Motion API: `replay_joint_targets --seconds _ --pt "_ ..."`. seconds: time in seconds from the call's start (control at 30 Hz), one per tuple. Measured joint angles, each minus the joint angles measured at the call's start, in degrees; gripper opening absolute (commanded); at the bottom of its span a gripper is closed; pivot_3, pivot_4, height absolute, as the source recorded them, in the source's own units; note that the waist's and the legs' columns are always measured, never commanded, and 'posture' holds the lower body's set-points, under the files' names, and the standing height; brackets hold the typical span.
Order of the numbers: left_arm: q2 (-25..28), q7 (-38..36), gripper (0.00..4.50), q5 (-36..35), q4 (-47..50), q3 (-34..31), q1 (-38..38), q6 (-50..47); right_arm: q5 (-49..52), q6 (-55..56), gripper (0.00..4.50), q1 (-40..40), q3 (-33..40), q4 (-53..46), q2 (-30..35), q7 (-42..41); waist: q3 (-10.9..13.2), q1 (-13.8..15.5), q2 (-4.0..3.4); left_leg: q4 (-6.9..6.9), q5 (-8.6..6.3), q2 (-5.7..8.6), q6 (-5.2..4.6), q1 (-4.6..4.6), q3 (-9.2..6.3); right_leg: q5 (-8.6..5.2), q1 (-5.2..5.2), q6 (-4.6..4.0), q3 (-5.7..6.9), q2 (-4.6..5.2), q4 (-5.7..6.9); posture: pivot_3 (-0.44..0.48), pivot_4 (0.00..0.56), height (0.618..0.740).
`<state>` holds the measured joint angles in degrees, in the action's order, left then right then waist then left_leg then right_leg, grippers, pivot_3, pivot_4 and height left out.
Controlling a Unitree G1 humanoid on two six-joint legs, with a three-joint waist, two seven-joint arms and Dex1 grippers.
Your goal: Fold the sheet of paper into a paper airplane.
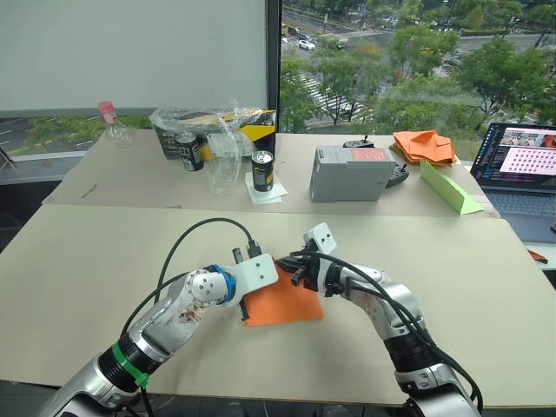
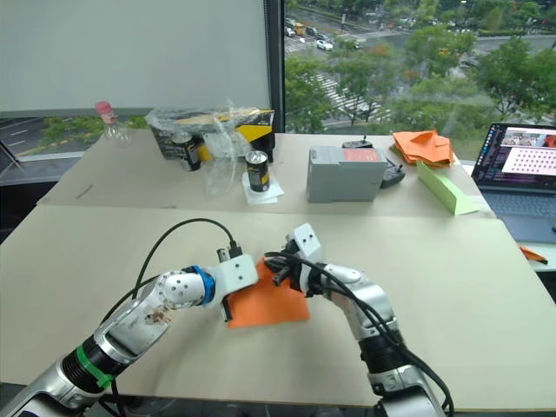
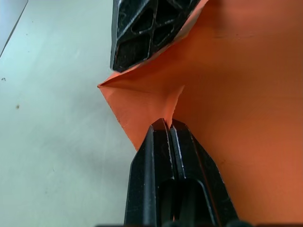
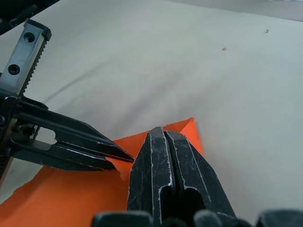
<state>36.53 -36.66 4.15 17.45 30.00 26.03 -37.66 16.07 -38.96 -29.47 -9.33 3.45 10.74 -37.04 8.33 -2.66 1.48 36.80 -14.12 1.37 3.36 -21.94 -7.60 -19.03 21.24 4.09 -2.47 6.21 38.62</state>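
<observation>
The sheet of paper (image 1: 280,304) lies on the near beige table (image 1: 486,287), around the middle, between the two arms. It is bright orange and its far corner is raised from the table. The left gripper (image 3: 166,124) has its two black fingers pressed together on the paper near this corner, and a small crease runs out from their tips. The right gripper (image 4: 164,134) is also closed, with its tips at the same corner from the other side; I judge that it pinches the paper edge too, but the contact itself is hidden under the fingers.

In my judgement the task is at an early step: the sheet looks mostly flat, with no nose and no fin, so one of the first folds is being made at this corner. The next move probably calls for one gripper to hold the sheet firmly while the other brings the corner over and presses the fold flat. The paper is thin, so a pull in two directions may tear or wrinkle it.

On the far table stand two dark drink cans (image 1: 262,170), a grey box (image 1: 352,173) with a red label, a heap of orange paper pieces (image 1: 423,146), a light-green paper wedge (image 1: 449,188) and an open laptop (image 1: 519,174). No writing on them can be read.
</observation>
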Motion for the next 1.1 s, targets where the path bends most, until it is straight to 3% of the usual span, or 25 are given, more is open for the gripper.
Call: replay_joint_targets --seconds 0.3,1.1 --pt "-1.1 -1.0 0.02 1.7 -0.3 -1.2 -1.1 0.2 -0.1 1.2 0.0 -1.7 0.1 6.0 -2.2 -0.1 0.0 -0.1 -0.02 0.02 -0.01 0.0 -0.01 0.04 -0.01 0.0 -0.01 0.0 0.0 0.0 0.07 0.0 0.15 0.74" --pt "-3.0 -5.2 0.02 1.0 0.2 -5.4 -2.2 -2.9 -3.5 4.5 0.0 -1.7 -3.2 6.8 -2.1 -1.4 -0.1 -0.8 -0.08 0.02 -0.04 -0.02 -0.08 0.16 -0.01 -0.01 -0.01 0.01 0.0 -0.02 0.25 0.0 0.15 0.74"
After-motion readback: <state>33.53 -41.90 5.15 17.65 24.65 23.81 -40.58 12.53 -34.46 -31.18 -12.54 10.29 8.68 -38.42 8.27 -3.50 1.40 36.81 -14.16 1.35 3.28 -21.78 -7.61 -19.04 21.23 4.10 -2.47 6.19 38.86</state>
